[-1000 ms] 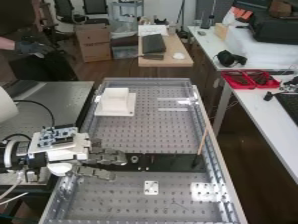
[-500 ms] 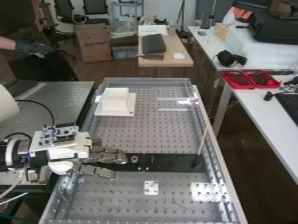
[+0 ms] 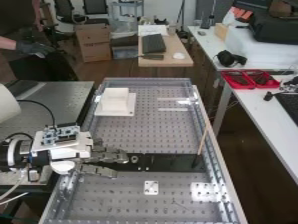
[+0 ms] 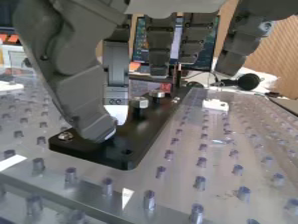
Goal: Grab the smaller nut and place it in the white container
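Observation:
The hand (image 3: 106,156) is over the left part of the flat black bar (image 3: 169,162) in the high view, fingers extended to the right and open. In the wrist view the hand (image 4: 70,82) has its thumb low over the bar (image 4: 123,152), covering part of it. Beyond the thumb tip stand the larger nut (image 4: 139,103) and, farther along, the bearing (image 4: 157,94). The high view has the bearing (image 3: 134,159) just right of the fingertips. Whether the smaller nut is behind the thumb, I cannot tell. The white container (image 3: 116,100) stands on the bench's far left part.
A thin stick (image 3: 203,141) leans by the bench's right rail, its dark end on the bar. A small white plate with holes (image 3: 151,187) lies on the near part of the perforated bench (image 3: 143,134). Red trays (image 3: 249,79) are on the side table.
The hand has stayed in place over the bar. The container and the bearing have not moved.

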